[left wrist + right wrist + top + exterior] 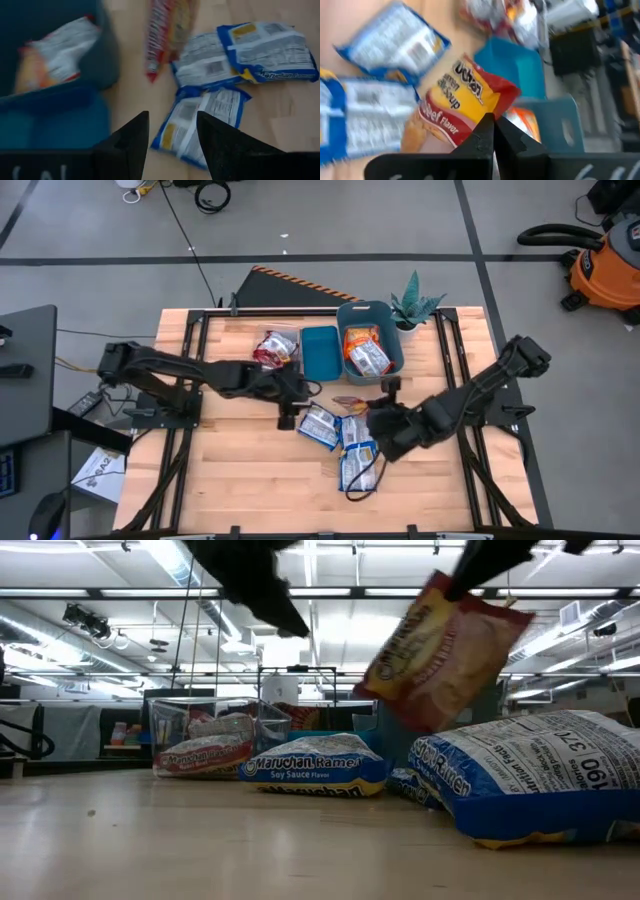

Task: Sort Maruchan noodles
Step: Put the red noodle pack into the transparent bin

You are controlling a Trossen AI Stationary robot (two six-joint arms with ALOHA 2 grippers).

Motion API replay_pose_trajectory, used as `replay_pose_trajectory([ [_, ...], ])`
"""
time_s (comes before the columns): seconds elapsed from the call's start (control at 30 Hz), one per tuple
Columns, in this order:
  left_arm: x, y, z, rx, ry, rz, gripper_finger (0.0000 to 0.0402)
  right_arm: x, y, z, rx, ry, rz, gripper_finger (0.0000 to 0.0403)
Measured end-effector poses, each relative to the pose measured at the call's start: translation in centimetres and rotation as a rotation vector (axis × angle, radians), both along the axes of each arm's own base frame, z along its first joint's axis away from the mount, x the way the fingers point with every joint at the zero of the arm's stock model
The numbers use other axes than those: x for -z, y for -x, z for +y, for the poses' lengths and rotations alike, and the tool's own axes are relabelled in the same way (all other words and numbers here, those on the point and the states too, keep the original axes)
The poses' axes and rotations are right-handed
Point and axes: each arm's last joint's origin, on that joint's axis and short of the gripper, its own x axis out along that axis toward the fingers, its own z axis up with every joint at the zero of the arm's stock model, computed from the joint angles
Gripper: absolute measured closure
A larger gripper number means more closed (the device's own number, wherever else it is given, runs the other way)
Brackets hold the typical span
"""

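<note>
Noodles first: the right end effector [490, 131] has its fingers pressed together on one crinkly red-and-yellow Maruchan beef packet [462, 107], pinching it by an edge and holding it up off the wooden slatted counter [250, 480], just near of the blue bins. In the low view that packet [445, 645] hangs tilted in the air, blurry, so only bits of the print can be read.

Three flat blue-trimmed soy sauce packets [345, 442] with silvery-white fronts lie clustered mid-counter, touching or overlapping each other. A red-trimmed packet sits in the clear plastic tub [277, 347] at the far side, left of the open, empty blue bin. The deep blue-grey bin [372, 335] holds orange-trimmed packets [366, 355]; how many is hard to say since they're piled.

The left end effector [172, 142] hovers over the counter just left of the blue pile, fingers spread with nothing between them. The left wrist view is soft, so the labels there can't be made out. A small green potted plant [412, 308] stands at the far edge beside the deep bin.
</note>
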Motion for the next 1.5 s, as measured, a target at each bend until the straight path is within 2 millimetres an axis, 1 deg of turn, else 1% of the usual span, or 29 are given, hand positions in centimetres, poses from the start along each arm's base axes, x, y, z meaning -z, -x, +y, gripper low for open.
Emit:
replay_pose_trajectory([
  [0.1,-1.5,1.8,-0.5,-0.03,-0.018,-0.011,0.023,-0.6,-1.7,-0.7,-0.08,-0.043,-0.042,0.0396],
  [0.2,-1.7,3.5,-0.8,-0.031,-0.036,-0.009,0.023,-1.3,-3.7,-1.3,-0.163,-0.066,-0.12,0.0396],
  [0.27,-1.1,4.7,-0.9,-0.045,-0.056,0.003,0.023,-1.6,-5.1,-1.8,-0.212,-0.071,-0.173,0.0396],
  [0.43,1.4,7.9,-0.5,-0.122,-0.091,0.034,0.023,-2.6,-7.2,-3.2,-0.289,-0.071,-0.301,0.0396],
  [0.53,1.9,9.7,-0.2,-0.138,-0.073,0.007,0.023,-3.5,-8.4,-4.0,-0.347,-0.111,-0.414,0.0396],
  [0.67,1.5,12.1,0.3,-0.152,-0.066,-0.055,0.023,-5.1,-9.5,-5.5,-0.439,-0.168,-0.576,0.0396],
  [0.77,0.5,13.7,0.7,-0.181,-0.091,-0.136,0.023,-6.0,-10.1,-7.1,-0.485,-0.195,-0.673,0.0396],
  [0.83,-0.2,14.9,1.0,-0.205,-0.103,-0.173,0.023,-6.2,-10.7,-8.2,-0.506,-0.208,-0.735,0.0396],
  [0.87,-0.5,15.4,1.1,-0.218,-0.108,-0.191,0.023,-6.1,-10.9,-8.7,-0.512,-0.212,-0.742,0.0396],
  [0.93,-1.1,16.5,1.4,-0.248,-0.117,-0.221,0.023,-5.7,-12.0,-9.4,-0.529,-0.214,-0.793,0.0396],
  [1.03,-1.7,17.8,1.8,-0.292,-0.129,-0.261,0.023,-4.3,-13.5,-10.3,-0.552,-0.22,-0.8,0.0396],
  [1.17,-2.4,19.3,2.1,-0.342,-0.109,-0.331,0.023,-2.6,-16.0,-12.2,-0.551,-0.213,-0.801,0.0396],
  [1.27,-2.8,20.0,2.3,-0.357,-0.081,-0.374,0.023,-1.0,-17.6,-14.0,-0.524,-0.199,-0.77,0.0396],
  [1.37,-3.0,20.4,2.3,-0.369,-0.052,-0.396,0.023,1.0,-18.8,-16.2,-0.472,-0.187,-0.719,0.0396],
  [1.5,-2.8,20.6,2.3,-0.374,-0.015,-0.382,0.023,3.0,-19.5,-18.9,-0.349,-0.241,-0.694,0.0395],
])
